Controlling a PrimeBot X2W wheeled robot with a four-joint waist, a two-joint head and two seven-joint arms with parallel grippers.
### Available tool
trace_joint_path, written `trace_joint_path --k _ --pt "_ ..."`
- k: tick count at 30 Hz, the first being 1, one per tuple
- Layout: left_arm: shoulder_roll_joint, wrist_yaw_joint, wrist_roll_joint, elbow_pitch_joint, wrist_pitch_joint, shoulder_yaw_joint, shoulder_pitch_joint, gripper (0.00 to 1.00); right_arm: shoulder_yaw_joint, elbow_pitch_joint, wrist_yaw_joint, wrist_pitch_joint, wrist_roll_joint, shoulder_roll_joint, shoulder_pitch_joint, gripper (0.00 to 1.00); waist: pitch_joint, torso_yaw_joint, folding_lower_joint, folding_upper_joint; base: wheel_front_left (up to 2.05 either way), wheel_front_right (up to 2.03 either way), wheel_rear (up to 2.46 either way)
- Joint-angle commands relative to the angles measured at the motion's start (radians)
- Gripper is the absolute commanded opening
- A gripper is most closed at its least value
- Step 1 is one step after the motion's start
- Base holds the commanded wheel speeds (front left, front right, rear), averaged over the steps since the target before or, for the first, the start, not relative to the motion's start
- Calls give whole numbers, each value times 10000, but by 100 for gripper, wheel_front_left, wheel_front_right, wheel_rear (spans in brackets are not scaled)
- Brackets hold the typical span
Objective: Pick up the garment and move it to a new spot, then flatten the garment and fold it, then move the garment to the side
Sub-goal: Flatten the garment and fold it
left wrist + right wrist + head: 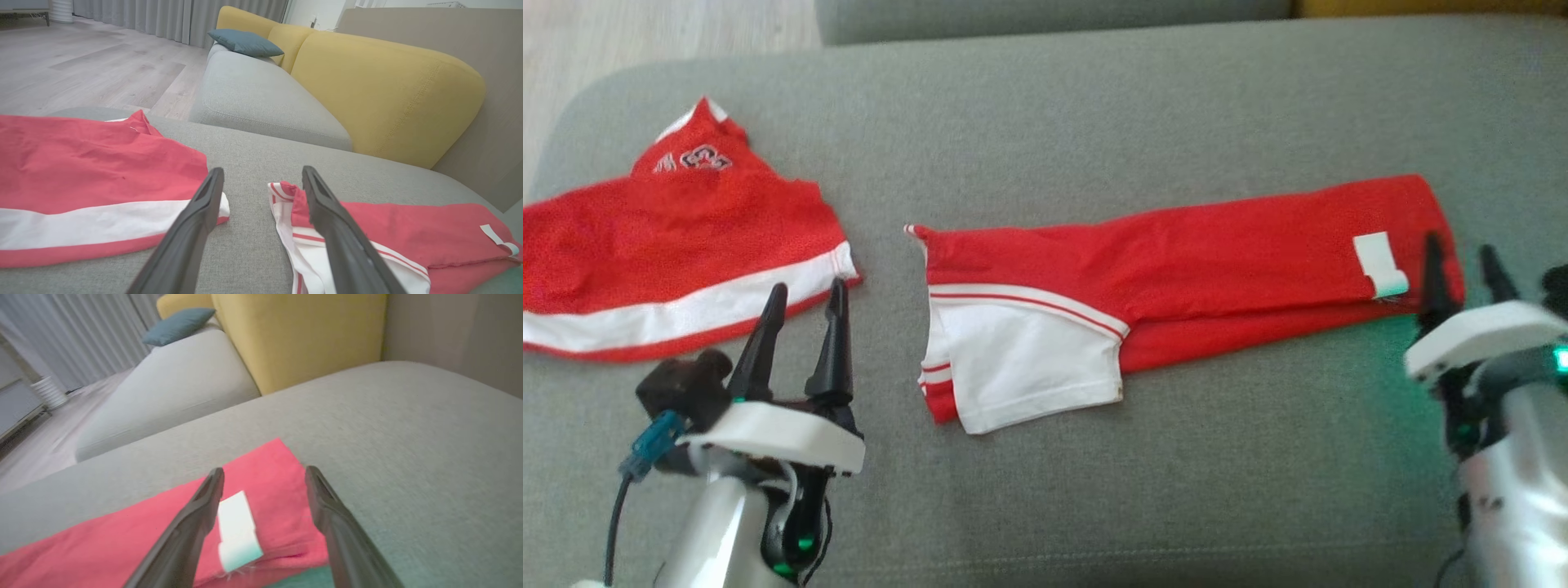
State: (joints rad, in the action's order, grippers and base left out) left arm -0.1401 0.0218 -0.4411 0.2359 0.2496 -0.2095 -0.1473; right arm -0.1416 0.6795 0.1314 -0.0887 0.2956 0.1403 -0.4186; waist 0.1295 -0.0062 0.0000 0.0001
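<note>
Two red garments are seen on one broad grey cushion (pixel 1094 506). The folded red garment (pixel 1217 261) is laid as a long strip across the centre and right of the head view. One white panel (pixel 1021 359) edged with thin red stripes sits at its lower-left end, and one white label (pixel 1379 263) near its right end. The second red garment (pixel 670 245) is spread at the upper left, apart from the first. It is marked by one white band along its lower edge and a small emblem near its top.

Two grippers are counted. The left gripper (pixel 809 286) is placed at the lower left, with its two dark fingers spread wide and nothing held. Its tips are set over the second garment's lower-right corner. The right gripper (pixel 1459 245) is found at the right edge, its fingers likewise spread wide and empty. In the right wrist view the label is framed between them. Whether the cloth is touched cannot be told.

Beyond the cushion, one grey seat (pixel 261 94), a yellow sofa back (pixel 388 90), one blue pillow (pixel 245 43) and a wooden floor (pixel 81 69) are shown in the left wrist view.
</note>
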Motion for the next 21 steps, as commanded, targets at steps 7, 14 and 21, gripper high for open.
trace_joint_path --k 7,14,21 --pt "175 520 359 202 122 654 -931 100 -2164 1353 -7 1073 -824 -111 -1793 100 959 362 0 -1 0 0 0" --pt "262 770 507 462 122 749 -1358 100 -2887 2249 -7 2086 -1284 -286 -2566 100 1424 402 0 -1 0 0 0" --pt "249 870 566 491 122 1144 -1636 100 -3060 2564 -7 2735 -1213 -460 -2912 100 1691 292 0 -1 0 0 0"
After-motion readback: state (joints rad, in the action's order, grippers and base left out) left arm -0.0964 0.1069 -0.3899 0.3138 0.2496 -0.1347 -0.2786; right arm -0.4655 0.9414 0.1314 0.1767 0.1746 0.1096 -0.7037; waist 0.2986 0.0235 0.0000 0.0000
